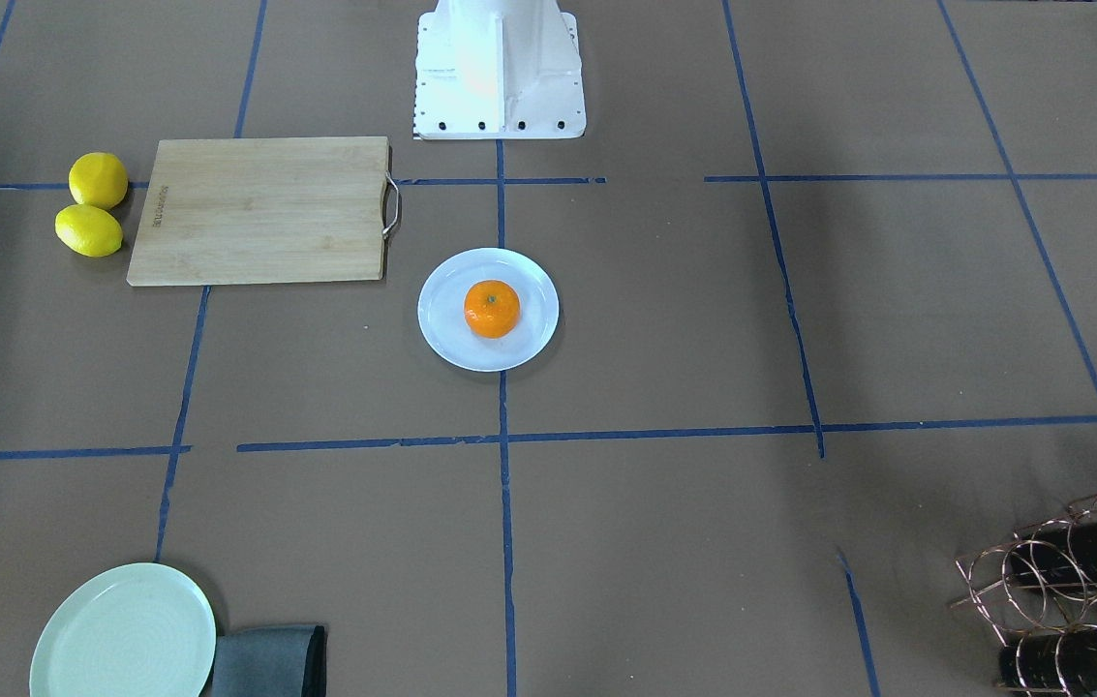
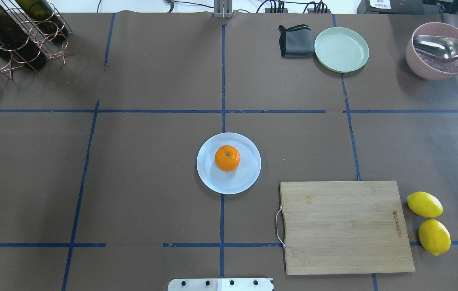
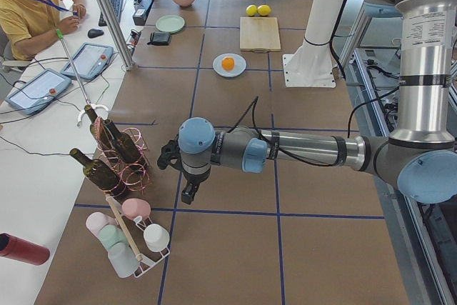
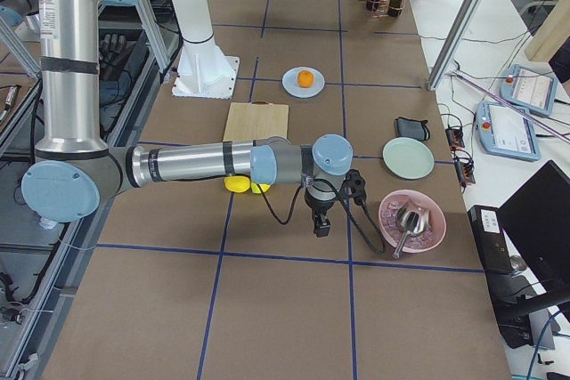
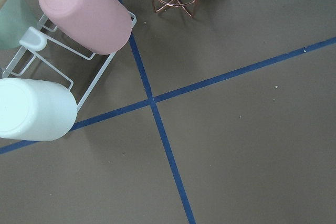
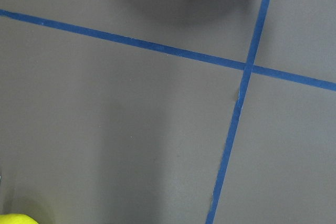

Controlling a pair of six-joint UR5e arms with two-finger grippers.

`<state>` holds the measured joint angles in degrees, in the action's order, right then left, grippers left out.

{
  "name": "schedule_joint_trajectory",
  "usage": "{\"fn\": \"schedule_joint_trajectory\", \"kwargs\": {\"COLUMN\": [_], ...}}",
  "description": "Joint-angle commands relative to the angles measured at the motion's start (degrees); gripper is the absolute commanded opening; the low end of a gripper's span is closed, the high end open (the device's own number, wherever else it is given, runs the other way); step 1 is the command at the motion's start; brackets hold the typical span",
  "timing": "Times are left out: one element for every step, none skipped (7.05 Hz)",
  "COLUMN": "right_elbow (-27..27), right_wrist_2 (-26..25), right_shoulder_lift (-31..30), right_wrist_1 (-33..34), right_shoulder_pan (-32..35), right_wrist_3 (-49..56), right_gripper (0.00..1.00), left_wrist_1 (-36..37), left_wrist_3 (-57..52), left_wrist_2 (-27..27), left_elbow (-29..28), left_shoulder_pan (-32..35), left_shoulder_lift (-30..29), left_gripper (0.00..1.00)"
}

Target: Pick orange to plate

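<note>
The orange (image 2: 227,158) rests on the white plate (image 2: 212,180) at the middle of the table, a little toward the plate's far side; nothing touches either of them. The front-facing view shows the same: the orange (image 1: 492,309) sits on the plate (image 1: 440,329). Both arms are off at the table's ends, far from the plate. My left gripper (image 3: 187,195) hangs over the table beside the bottle rack. My right gripper (image 4: 321,225) hangs near the pink bowl. Only the side views show them, so I cannot tell whether they are open or shut.
A wooden cutting board (image 2: 344,226) lies right of the plate, with two lemons (image 2: 424,204) beyond it. Pale green plate (image 2: 341,49), grey cloth (image 2: 295,41) and pink bowl with spoon (image 2: 439,51) stand far right; a wine rack (image 2: 14,34) far left. A cup rack (image 3: 132,237) and a person (image 3: 32,8) are at the left end.
</note>
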<state>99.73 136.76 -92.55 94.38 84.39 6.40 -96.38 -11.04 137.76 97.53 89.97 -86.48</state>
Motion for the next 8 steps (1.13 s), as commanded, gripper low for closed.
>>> {"fn": "schedule_joint_trajectory", "kwargs": {"right_elbow": [0.0, 0.0, 0.2, 0.2, 0.2, 0.2, 0.1, 0.1], "right_wrist_2": [0.0, 0.0, 0.0, 0.0, 0.1, 0.0, 0.0, 0.0], "right_shoulder_lift": [0.1, 0.2, 0.2, 0.2, 0.1, 0.1, 0.2, 0.2], "right_wrist_1": [0.0, -0.1, 0.0, 0.0, 0.0, 0.0, -0.1, -0.1], "right_shoulder_pan": [0.0, 0.0, 0.0, 0.0, 0.0, 0.0, 0.0, 0.0], "right_wrist_3": [-0.1, -0.1, -0.2, -0.1, -0.1, 0.0, 0.0, 0.0], "right_gripper": [1.00, 1.00, 1.00, 1.00, 1.00, 1.00, 1.00, 1.00], "left_wrist_1": [0.6, 0.6, 0.4, 0.3, 0.2, 0.1, 0.1, 0.1], "left_wrist_3": [0.5, 3.3, 5.7, 5.9, 5.9, 5.9, 5.9, 5.9], "left_wrist_2": [0.1, 0.3, -0.1, 0.0, 0.3, 0.3, 0.4, 0.5], "left_elbow": [0.0, 0.0, 0.0, 0.0, 0.1, 0.1, 0.1, 0.3], "left_shoulder_pan": [-1.1, -1.1, -1.1, -1.1, -1.1, -1.2, -1.2, -1.3], "left_shoulder_lift": [-0.1, -0.4, -0.6, -0.7, -0.7, -0.7, -0.7, -0.7], "left_gripper": [1.00, 1.00, 1.00, 1.00, 1.00, 1.00, 1.00, 1.00]}}
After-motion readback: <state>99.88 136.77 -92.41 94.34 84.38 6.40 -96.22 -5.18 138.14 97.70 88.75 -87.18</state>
